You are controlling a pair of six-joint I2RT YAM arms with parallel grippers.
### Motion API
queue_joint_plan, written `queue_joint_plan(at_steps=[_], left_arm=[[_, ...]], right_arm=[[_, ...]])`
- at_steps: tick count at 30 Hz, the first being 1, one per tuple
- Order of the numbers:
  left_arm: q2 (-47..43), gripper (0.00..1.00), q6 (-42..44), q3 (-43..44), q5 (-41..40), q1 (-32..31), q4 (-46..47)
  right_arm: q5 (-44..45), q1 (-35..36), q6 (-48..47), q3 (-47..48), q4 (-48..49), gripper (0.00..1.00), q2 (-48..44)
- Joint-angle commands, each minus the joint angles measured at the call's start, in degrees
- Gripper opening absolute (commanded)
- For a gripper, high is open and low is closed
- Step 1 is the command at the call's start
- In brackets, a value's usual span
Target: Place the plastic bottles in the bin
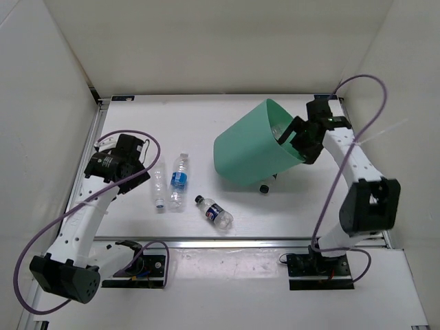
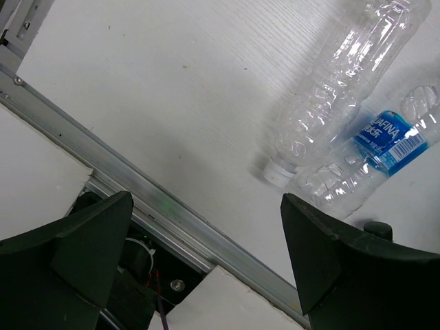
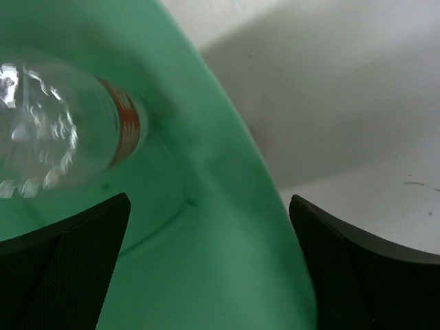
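Though tilted, bin point(image 1: 251, 148) holds one clear btl point(image 3: 55, 130) (red label).

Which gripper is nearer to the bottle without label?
Left. The left gripper is just beside the unlabelled bottle; the right gripper is far away, at the mouth of the bin.

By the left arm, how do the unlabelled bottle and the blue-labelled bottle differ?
The blue-labelled bottle wears a blue wrapper; the unlabelled bottle is bare. The unlabelled bottle's white cap points toward the near edge; the blue-labelled bottle seems to lie the other way round. Both are clear, lying on their sides, side by side on the table.
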Motion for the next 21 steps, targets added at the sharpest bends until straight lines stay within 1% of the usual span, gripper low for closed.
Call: queue_joint_plan(at_steps=[1,4,8,9,10,11,12,13,14,15,17,18,20,21], left_arm=[[1.5,1.0,0.4,0.3,-1.8,-0.2,-1.5],[2.9,1.0,0.4,1.0,-2.4,-0.2,-1.5],[4.0,1.0,0.4,2.1,-3.0,-0.2,-1.5],[4.0,1.0,0.4,2.1,-3.0,-0.2,-1.5],[4.5,1.0,-0.2,2.1,-3.5,-0.2,-1.5],[4.5,1.0,-0.2,2.1,-3.5,-0.2,-1.5],[4.5,1.0,-0.2,2.1,-3.5,-0.2,-1.5],[5.1,1.0,-0.2,2.1,-3.5,-0.2,-1.5],[5.1,1.0,-0.2,2.1,-3.5,-0.2,-1.5],[5.7,1.0,-0.7,2.1,-3.5,-0.2,-1.5],[6.2,1.0,-0.7,2.1,-4.1,-0.2,-1.5],[6.9,1.0,-0.7,2.1,-4.1,-0.2,-1.5],[6.9,1.0,-0.7,2.1,-4.1,-0.2,-1.5],[7.4,1.0,-0.7,2.1,-4.1,-0.2,-1.5]], right_arm=[[-8.0,-0.1,-2.1,3.1,4.7,1.0,5.4],[-9.2,1.0,-3.3,8.6,3.5,1.0,10.4],[-9.7,3.0,-3.8,14.4,3.5,1.0,14.2],[-9.7,3.8,-3.8,15.2,3.5,0.98,14.2],[-9.7,3.8,-3.8,15.9,3.5,0.93,14.2],[-9.7,4.4,-3.8,16.6,3.5,0.75,14.9],[-10.5,4.4,-3.8,17.2,3.5,0.58,14.9],[-10.5,4.4,-3.8,18.0,3.5,0.45,15.6],[-11.0,4.4,-3.8,18.5,3.5,0.36,15.7],[-11.0,4.4,-3.8,19.4,3.5,0.22,16.3],[-11.0,4.4,-3.8,20.8,2.4,0.14,17.0],[-11.0,4.4,-4.4,21.3,1.8,0.07,17.6],[-11.0,4.4,-5.0,23.7,0.1,0.04,18.1],[-10.5,4.4,-5.0,24.8,-0.8,0.01,18.1]])
